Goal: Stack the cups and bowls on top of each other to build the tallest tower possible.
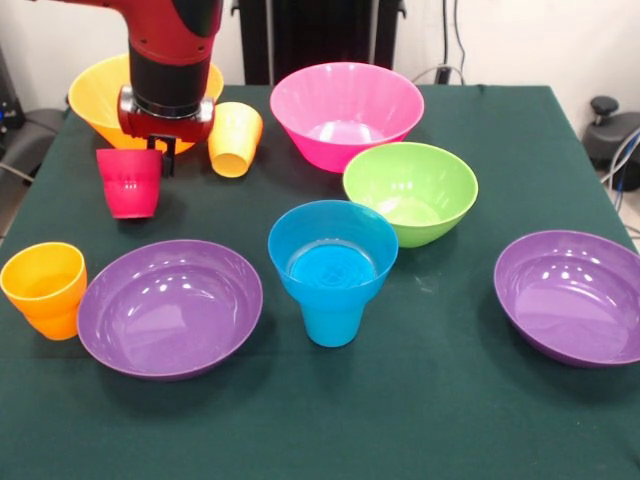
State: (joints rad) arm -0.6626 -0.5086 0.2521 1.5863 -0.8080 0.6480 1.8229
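One red cup [129,182] is held upright, clenched at its rim by the gripper [160,150], near the table's [450,400] far left corner; the small blue bowl [332,245], seated on the blue cup [331,318], lies toward the table's centre.

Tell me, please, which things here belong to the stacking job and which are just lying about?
Job: end effector; glossy plastic ware: red cup; yellow cup; orange cup; blue cup under small blue bowl; lime green bowl; pink bowl; orange-yellow bowl; purple bowl, picture left; purple bowl, picture right.
Lying about: black cables; dark round object beyond the table.
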